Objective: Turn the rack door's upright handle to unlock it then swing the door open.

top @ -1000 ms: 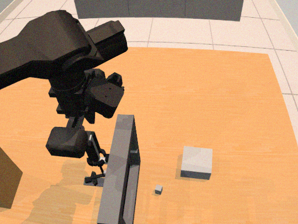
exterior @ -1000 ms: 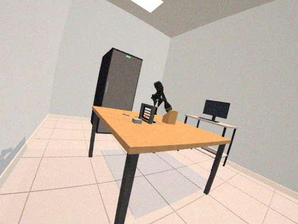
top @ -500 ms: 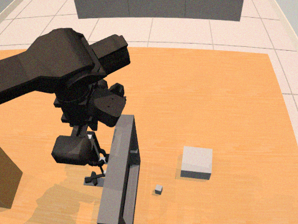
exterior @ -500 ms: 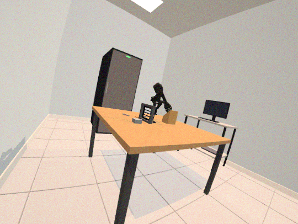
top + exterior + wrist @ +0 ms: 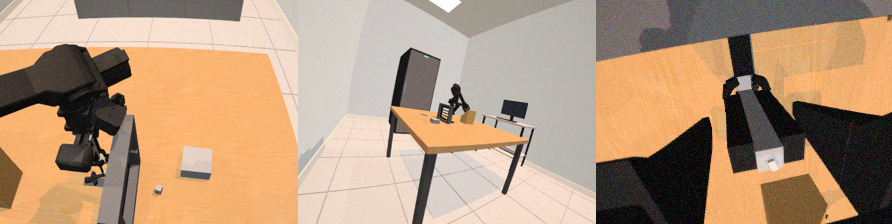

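The grey rack (image 5: 117, 171) (image 5: 450, 117) stands upright on the table; I cannot tell its door apart from its frame, but no wide swing shows. The handle (image 5: 763, 125) is a black bar with a grey strip and a pale end facing the wrist camera; the pale end also shows in the top view (image 5: 90, 137). Whether it is turned is unclear. My gripper (image 5: 92, 141) (image 5: 454, 104) (image 5: 752, 115) is open, its fingers on either side of the handle. A gap shows at the left finger; the right finger looks very near the handle, contact unclear.
A wooden block (image 5: 8, 179) (image 5: 469, 118) stands on the arm's side of the rack. Beyond the rack lie a pale grey box (image 5: 196, 160) (image 5: 435, 121) and a small grey cube (image 5: 158, 189). A dark cabinet (image 5: 158, 9) (image 5: 419, 83) stands behind the table (image 5: 221, 110) (image 5: 469, 138).
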`<state>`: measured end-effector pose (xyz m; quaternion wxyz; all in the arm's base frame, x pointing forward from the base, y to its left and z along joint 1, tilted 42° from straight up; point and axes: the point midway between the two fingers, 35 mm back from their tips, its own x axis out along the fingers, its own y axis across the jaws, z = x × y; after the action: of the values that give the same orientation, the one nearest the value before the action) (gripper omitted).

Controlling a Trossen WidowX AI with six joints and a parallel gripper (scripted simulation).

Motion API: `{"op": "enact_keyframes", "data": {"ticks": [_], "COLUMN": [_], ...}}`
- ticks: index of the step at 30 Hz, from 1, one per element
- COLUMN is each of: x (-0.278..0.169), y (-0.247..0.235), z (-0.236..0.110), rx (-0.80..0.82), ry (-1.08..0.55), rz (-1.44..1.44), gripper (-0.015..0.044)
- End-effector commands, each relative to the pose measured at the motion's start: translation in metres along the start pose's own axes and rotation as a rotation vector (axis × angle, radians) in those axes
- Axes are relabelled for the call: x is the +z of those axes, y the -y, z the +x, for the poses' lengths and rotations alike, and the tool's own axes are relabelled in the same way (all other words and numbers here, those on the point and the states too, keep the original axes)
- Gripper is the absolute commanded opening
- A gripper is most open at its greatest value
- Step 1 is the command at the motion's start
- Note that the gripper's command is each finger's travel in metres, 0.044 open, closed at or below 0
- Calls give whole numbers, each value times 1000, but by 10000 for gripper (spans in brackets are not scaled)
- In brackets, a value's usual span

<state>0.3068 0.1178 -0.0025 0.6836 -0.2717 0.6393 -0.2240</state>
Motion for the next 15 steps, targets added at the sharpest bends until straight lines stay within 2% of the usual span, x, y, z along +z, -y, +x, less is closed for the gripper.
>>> {"op": "enact_keyframes", "data": {"ticks": [1,7,15], "x": [-1,-1,-1], "y": [1,1,1], "z": [4,4,4], "rx": [-5,-5,-5], "ry": [4,4,4], "rz": [-6,-6,-6], "gripper": [266,108,55]}}
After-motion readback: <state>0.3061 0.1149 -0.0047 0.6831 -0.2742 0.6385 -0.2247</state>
